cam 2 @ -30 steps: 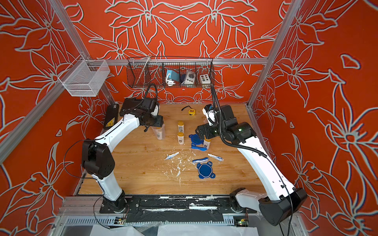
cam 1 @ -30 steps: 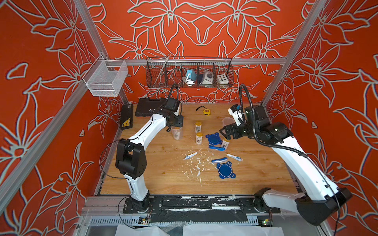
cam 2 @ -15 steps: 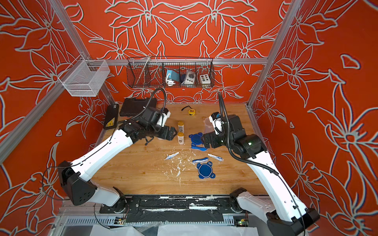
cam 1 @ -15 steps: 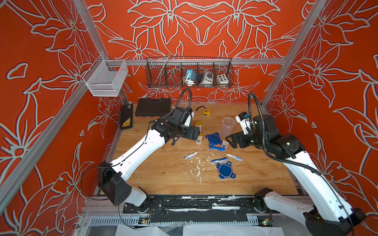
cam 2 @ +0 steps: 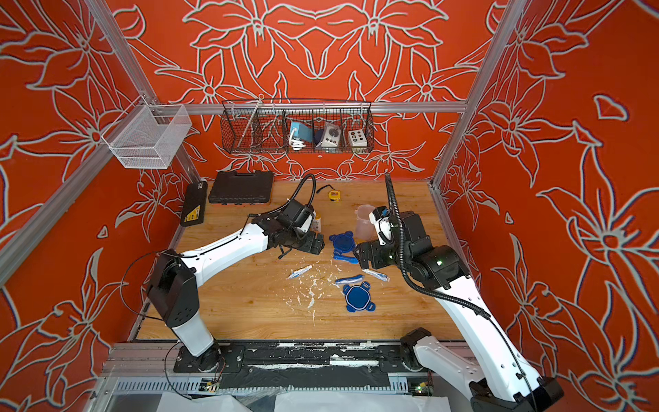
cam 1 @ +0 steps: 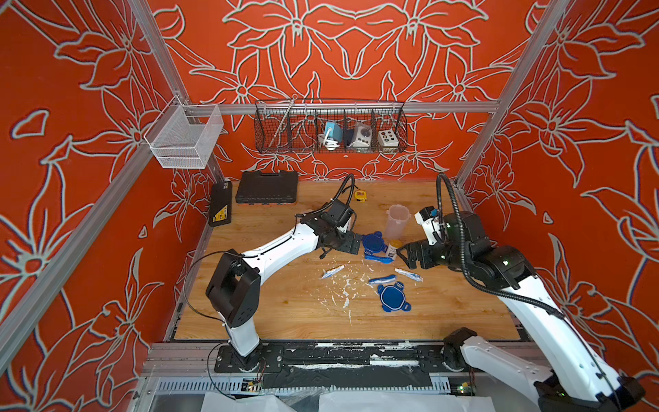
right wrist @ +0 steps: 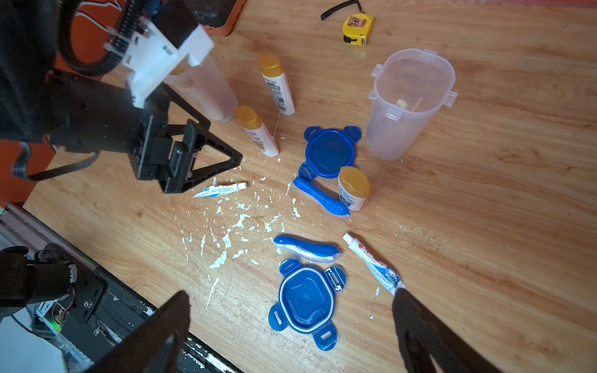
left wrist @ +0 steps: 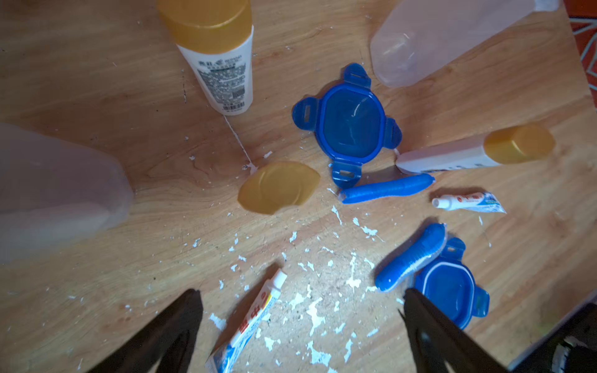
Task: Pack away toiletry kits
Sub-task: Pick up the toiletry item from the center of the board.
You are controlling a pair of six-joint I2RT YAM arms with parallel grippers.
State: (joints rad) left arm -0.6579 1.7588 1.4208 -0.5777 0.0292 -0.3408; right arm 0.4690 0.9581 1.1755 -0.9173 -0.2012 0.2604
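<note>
Hovering with the left hand (left wrist: 300, 292) spread wide and empty, directly over a small white-blue tube (left wrist: 248, 323) lying flat on the tabletop (right wrist: 484, 226), well to the left of the upright tub (right wrist: 410, 103) and nearer the robot. Holding the right hand (right wrist: 289, 292) likewise apart and empty, above the near blue lid (right wrist: 307, 303), well in front of that tub.

Looks like an early stage, with the tub empty and lidless. Lying just in front of it: the far lid (right wrist: 329, 151), a short yellow-capped bottle (right wrist: 353, 189) and a blue toothbrush (right wrist: 321, 195).

Expect the tube to be very light, soft and easily squashed, with a slick printed skin. Best pinched across the flat body near the crimped end, gently, to avoid forcing paste out. Expect the empty tub to be light, thin-walled and ready to tip, so drop things in from above rather than nudging the rim.
</note>
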